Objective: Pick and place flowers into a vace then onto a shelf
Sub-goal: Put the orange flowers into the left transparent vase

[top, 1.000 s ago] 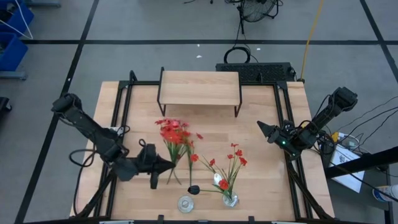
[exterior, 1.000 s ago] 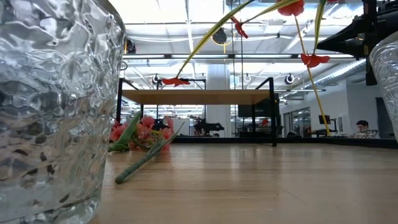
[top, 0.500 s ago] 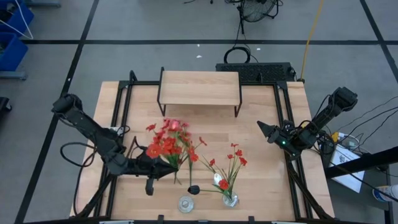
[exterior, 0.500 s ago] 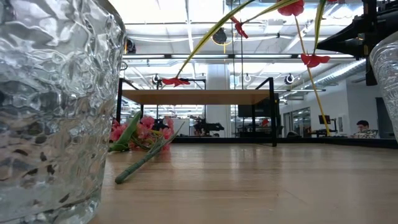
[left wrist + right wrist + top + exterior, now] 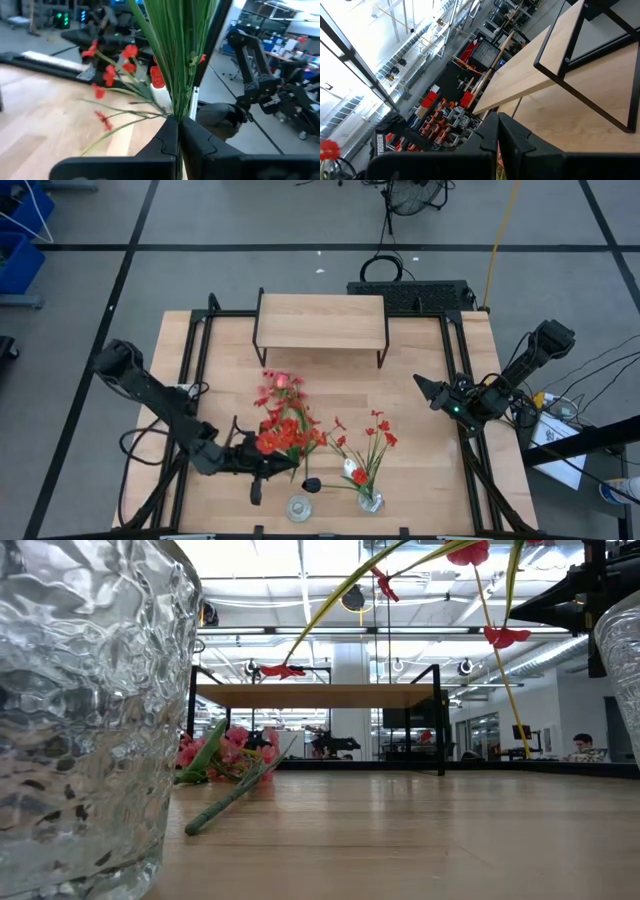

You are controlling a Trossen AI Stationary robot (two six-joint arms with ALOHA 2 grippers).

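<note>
My left gripper (image 5: 272,467), at the table's (image 5: 420,480) 7 o'clock, is clamped on the flowers (image 5: 283,430). Right gripper (image 5: 424,387), seemingly closed, waits at 3 o'clock. Shelf (image 5: 322,319) at 12.

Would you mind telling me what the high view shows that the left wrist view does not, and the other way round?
Only the high view shows the shelf, the empty glass vase, the right gripper parked at the table's right edge, and the left gripper near the front edge. Only the left wrist view shows its fingers shut on the green stems. Both show the bunch of flowers it holds, and the flowers already in a vase.
</note>
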